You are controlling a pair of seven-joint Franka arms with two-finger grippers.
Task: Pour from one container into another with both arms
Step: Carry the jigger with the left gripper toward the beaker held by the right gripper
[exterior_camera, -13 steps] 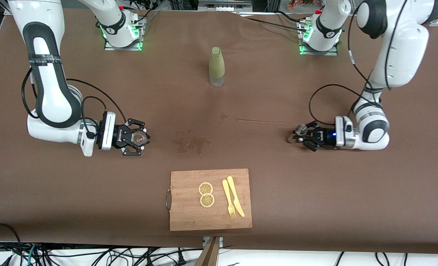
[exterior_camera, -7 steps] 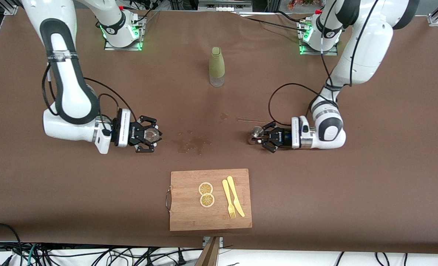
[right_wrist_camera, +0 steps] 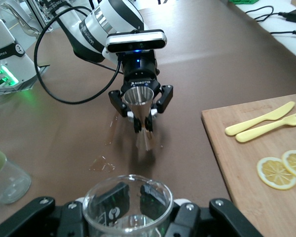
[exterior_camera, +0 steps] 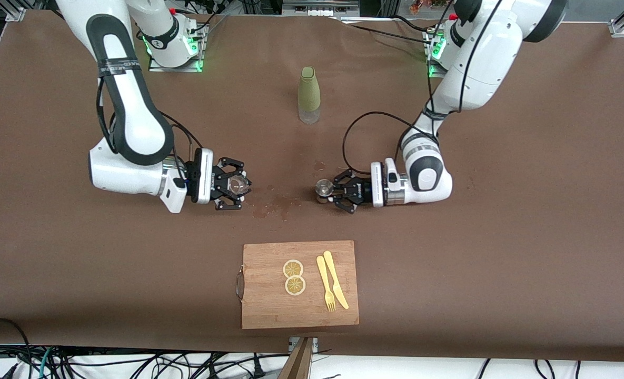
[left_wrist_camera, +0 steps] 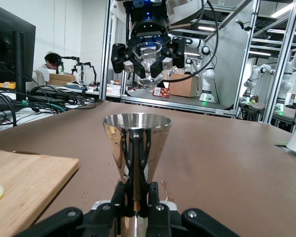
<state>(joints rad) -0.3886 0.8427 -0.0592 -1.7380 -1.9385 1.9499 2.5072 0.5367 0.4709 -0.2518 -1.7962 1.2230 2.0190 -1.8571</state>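
Observation:
My right gripper (exterior_camera: 236, 185) is shut on a clear glass cup (exterior_camera: 237, 183), held well above the brown table toward the right arm's end. In the right wrist view the cup (right_wrist_camera: 128, 205) sits upright between the fingers of the right gripper (right_wrist_camera: 129, 195). My left gripper (exterior_camera: 328, 190) is shut on the waist of a steel jigger (exterior_camera: 322, 186), also upright. The left wrist view shows the jigger (left_wrist_camera: 137, 143) clamped in the left gripper (left_wrist_camera: 136, 190). The two containers face each other over a wet stain (exterior_camera: 276, 204), a short gap apart.
A green bottle (exterior_camera: 309, 95) stands between the two bases. A wooden cutting board (exterior_camera: 269, 305) lies near the front edge with two lemon slices (exterior_camera: 293, 277), a yellow fork (exterior_camera: 324, 284) and a yellow knife (exterior_camera: 336, 279).
Both arms have swung in toward the table's middle, carrying the glass cup and the jigger closer to each other. Both grips are unchanged.

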